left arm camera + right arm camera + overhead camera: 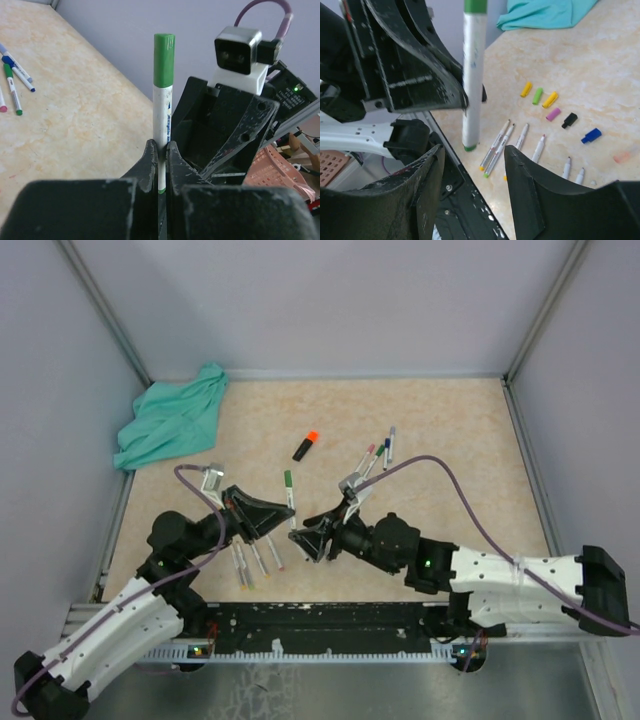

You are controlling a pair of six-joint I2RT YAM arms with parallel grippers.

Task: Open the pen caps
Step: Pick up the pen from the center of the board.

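My left gripper point(286, 513) is shut on the white barrel of a pen point(162, 127) and holds it above the table. The pen's green cap point(164, 59) is on its free end, clear of the jaws. My right gripper point(472, 152) is open and empty. The pen's capless end point(470, 142) hangs just in front of the gap between my right fingers, touching neither. Loose caps lie on the table: yellow point(526, 89), green point(538, 95), pink point(553, 114), black point(569, 120) and blue point(590, 135). A black marker with an orange cap point(306, 445) lies mid-table.
Several uncapped pens point(497, 145) lie near the table's front edge under my grippers. A few capped pens point(380, 452) lie at centre right. A teal cloth point(170, 420) is bunched at the back left. Grey walls enclose the table.
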